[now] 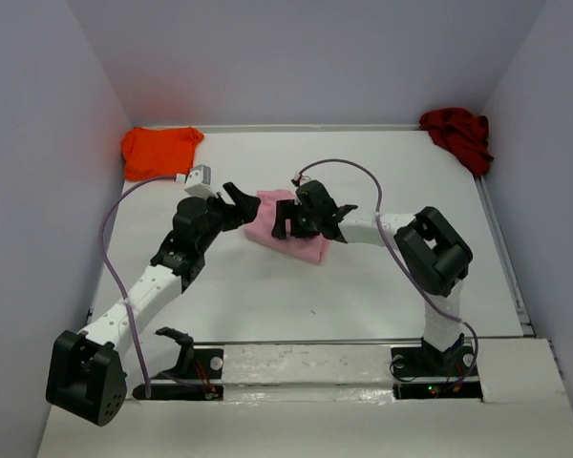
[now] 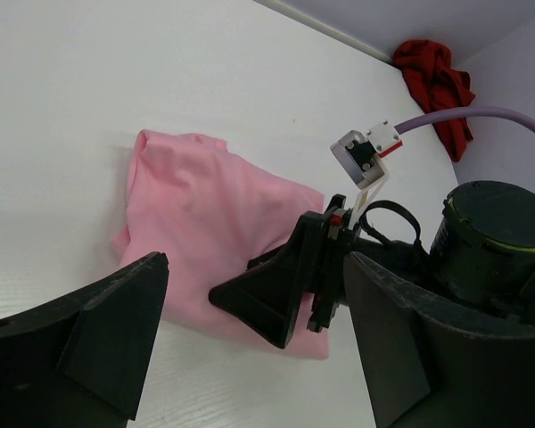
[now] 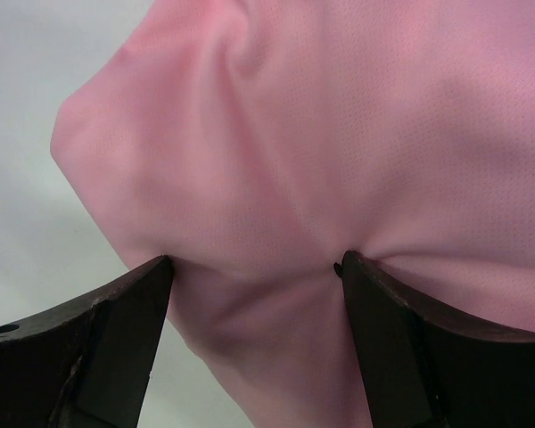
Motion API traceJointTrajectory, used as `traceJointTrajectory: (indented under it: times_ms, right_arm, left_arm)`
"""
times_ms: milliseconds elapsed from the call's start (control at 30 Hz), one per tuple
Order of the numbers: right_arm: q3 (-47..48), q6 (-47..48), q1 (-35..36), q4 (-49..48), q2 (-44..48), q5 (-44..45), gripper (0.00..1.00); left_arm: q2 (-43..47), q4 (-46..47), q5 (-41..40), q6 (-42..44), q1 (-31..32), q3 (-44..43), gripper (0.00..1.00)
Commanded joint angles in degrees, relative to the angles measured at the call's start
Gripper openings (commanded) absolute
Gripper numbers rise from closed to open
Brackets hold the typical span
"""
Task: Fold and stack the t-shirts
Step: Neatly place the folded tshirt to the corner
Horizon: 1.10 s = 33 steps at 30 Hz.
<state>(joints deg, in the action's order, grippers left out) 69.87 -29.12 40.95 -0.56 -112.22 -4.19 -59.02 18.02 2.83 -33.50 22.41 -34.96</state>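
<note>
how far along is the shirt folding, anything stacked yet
Looks done: the orange shirt lies compact, apparently folded, in the far left corner. In hand: the pink shirt is a small bundle mid-table, the open right hand pressing into it, the open left hand beside it. Left: the red shirt lies crumpled in the far right corner, and nothing is stacked.

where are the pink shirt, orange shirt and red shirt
pink shirt [image 2: 214, 236], left wrist view, middle of the cloth
orange shirt [image 1: 159, 151], top view, middle of the cloth
red shirt [image 1: 457, 135], top view, middle of the heap
</note>
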Motion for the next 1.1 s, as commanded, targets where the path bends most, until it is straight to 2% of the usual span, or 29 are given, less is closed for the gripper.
traceJointTrajectory:
  times_ms: [0, 267, 467, 667, 867, 1067]
  right_arm:
    - [2.2, 2.3, -2.3, 9.1, -4.1, 7.1, 0.82]
    - [3.1, 3.4, -5.8, 10.7, -3.3, 8.1, 0.82]
    - [3.2, 6.3, -5.2, 12.2, 3.6, 7.1, 0.83]
    - [5.1, 10.2, -4.7, 17.9, 9.5, 8.8, 0.83]
    - [7.8, 16.0, -1.1, 24.1, 10.9, 13.6, 0.84]
    - [14.1, 23.2, 6.3, 30.3, 4.3, 24.6, 0.82]
  left_arm:
    - [1.5, 1.3, 0.2, 0.5, 0.3, 0.2, 0.89]
    - [-2.5, 4.7, 0.4, -0.5, 0.3, 1.6, 0.89]
    - [-13.2, 12.6, 2.6, -3.4, 0.3, 2.8, 0.89]
    - [-23.2, 14.8, 7.1, -3.4, 0.2, -2.0, 0.89]
    - [-22.0, 15.4, 7.6, -3.9, 0.2, -1.7, 0.89]
    - [-18.9, 13.8, 7.5, -4.1, 0.0, -0.1, 0.89]
